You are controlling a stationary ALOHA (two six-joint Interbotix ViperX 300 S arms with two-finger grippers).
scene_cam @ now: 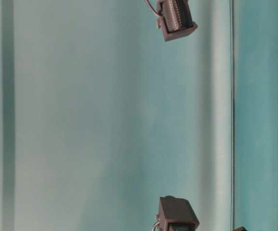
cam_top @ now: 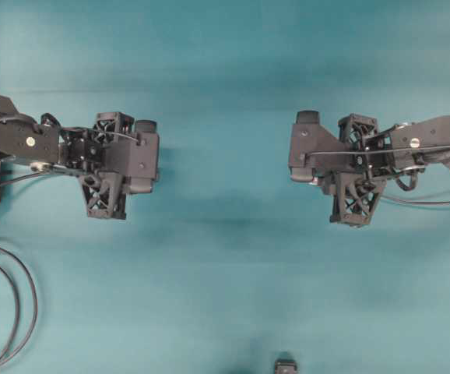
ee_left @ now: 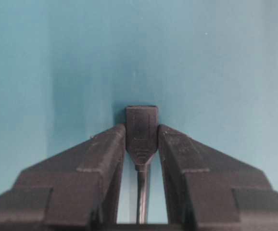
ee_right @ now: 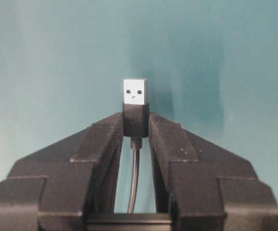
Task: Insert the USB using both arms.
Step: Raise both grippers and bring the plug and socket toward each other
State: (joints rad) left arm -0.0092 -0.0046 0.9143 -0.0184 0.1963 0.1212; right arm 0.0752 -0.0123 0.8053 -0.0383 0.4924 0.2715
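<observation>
The USB plug has a silver metal tip and a dark body. It stands out past the pads of my right gripper, which is shut on the body, and its thin cable runs back between the fingers. My left gripper is shut on an all-dark socket whose cable also runs back between the fingers. In the overhead view the left gripper and the right gripper hang above the teal table, far apart at about the same height in the view. The socket is hidden there, but the plug's silver tip just shows.
A looped dark cable coil lies at the table's lower left. A thin cable trails from the right arm. A small dark object sits at the bottom edge. The teal table lies between the arms.
</observation>
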